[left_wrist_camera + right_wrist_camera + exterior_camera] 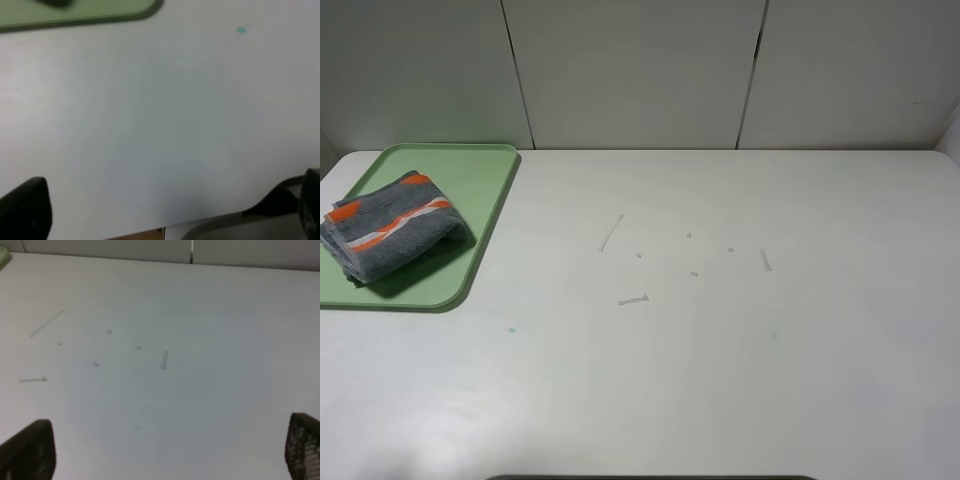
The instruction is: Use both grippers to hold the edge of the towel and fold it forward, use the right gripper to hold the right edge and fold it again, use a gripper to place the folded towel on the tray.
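- Two grippers, both spread wide and holding nothing: in its wrist view the left gripper shows only a dark fingertip at one lower corner and another at the opposite edge, with bare table between them.
- The right gripper looks the same, one blurred black finger at each lower corner and nothing in the gap.
- Neither arm appears in the high view, so both seem clear of the work area, probably because no grasp is needed now.
- Under the right gripper lies the white table, marked only by a few faint scuffs and bits of tape near its middle.
- The left wrist camera catches a green corner of the tray at the far edge of its picture, well apart from the fingers.
- In the high view the tray sits at the table's far left corner.
- The towel rests inside it as a thick folded bundle, grey with orange patches and a white stripe turned outward, lying at a slant and within the rim.
- Judging by this, both folds and the placing look done; the bundle is compact enough to fit the tray with room around it.
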Controlling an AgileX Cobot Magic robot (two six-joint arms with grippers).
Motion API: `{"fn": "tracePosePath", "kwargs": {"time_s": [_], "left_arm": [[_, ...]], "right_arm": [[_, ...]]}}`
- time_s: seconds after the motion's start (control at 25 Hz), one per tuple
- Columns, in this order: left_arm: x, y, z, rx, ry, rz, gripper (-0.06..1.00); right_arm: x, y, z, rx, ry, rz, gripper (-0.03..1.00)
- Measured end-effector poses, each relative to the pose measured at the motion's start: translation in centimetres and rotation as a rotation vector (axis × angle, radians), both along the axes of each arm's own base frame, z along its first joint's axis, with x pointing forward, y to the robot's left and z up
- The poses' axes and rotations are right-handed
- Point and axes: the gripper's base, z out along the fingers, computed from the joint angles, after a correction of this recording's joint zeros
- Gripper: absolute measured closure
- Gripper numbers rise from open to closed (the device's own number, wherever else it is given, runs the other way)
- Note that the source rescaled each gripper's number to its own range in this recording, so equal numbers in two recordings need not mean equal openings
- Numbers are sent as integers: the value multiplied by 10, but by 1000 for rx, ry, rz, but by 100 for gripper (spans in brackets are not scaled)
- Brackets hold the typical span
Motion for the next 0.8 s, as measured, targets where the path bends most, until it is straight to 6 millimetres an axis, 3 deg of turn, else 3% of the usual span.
{"fn": "tracePosePath", "kwargs": {"time_s": [0.12,0.52,0.8], "left_arm": [[-14,-1,-6,-1,-27,0,-6],[-52,-3,3,0,-286,-3,-6],[-70,-4,4,-3,-405,-8,-6]], "right_arm": [[0,0,0,0,0,0,-3],[0,0,0,0,0,0,-3],[0,0,0,0,0,0,-3]]}}
